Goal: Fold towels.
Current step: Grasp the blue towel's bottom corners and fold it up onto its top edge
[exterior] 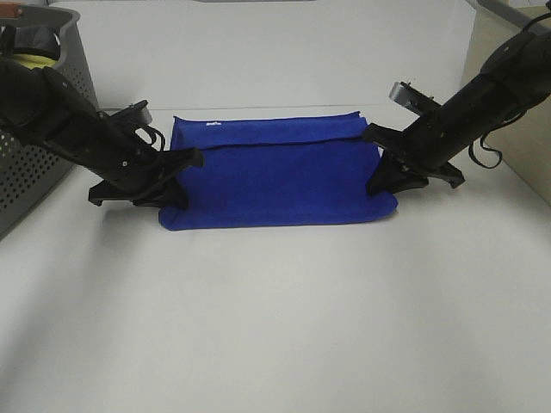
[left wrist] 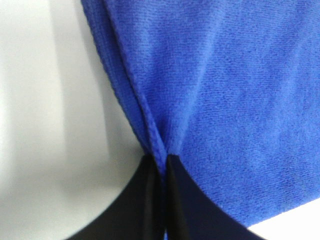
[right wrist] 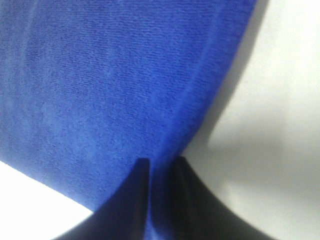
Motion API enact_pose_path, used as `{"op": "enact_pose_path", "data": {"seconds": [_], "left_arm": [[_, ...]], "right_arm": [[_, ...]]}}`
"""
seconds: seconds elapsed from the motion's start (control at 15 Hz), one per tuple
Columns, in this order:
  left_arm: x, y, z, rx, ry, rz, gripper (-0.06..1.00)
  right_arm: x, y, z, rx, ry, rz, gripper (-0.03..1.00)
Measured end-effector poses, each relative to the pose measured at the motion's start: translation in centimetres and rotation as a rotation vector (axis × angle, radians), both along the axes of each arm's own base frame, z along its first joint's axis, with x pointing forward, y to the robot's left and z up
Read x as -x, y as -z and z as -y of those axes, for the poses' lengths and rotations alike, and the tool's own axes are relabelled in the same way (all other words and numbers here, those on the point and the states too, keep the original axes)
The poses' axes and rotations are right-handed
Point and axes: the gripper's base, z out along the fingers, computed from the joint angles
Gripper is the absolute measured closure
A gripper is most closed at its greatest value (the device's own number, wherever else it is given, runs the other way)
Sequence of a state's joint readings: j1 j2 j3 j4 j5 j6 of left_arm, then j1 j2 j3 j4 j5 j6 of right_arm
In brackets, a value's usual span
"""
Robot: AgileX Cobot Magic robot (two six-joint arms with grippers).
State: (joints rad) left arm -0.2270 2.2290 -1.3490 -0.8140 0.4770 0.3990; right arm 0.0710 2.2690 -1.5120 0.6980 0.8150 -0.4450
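At the far left a grey basket (exterior: 34, 129) stands well clear of the work. The left gripper (left wrist: 161, 159) has its claw clamped on the hemmed left edge of the blue towel (exterior: 275, 185), which lies flat mid-table (exterior: 275, 327) as a long band running left to right. One lengthwise fold looks made: an upper layer covers most of it, stopping short of the far hem, where a strip of the lower layer and the white tag (exterior: 213, 125) show. The right gripper (right wrist: 161, 161) is pinched on the right edge. I judge that letting go and the crosswise folding are left.
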Motion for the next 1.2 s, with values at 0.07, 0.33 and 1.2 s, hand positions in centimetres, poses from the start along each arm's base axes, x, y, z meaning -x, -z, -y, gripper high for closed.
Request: {"op": "enact_pose_path", "data": {"seconds": [0.07, 0.33, 1.2], "left_arm": [[0.1, 0.0, 0.0, 0.002, 0.004, -0.005, 0.92], [0.9, -1.7, 0.3, 0.021, 0.078, -0.038, 0.92], [12.9, -5.0, -0.4, -0.004, 0.122, -0.134, 0.92]], "right_arm": [[0.0, 0.0, 0.1, 0.007, 0.007, -0.010, 0.96], [1.5, -1.2, 0.1, 0.001, 0.017, -0.036, 0.97], [14.2, -3.1, 1.3, 0.048, 0.026, -0.177, 0.97]]}}
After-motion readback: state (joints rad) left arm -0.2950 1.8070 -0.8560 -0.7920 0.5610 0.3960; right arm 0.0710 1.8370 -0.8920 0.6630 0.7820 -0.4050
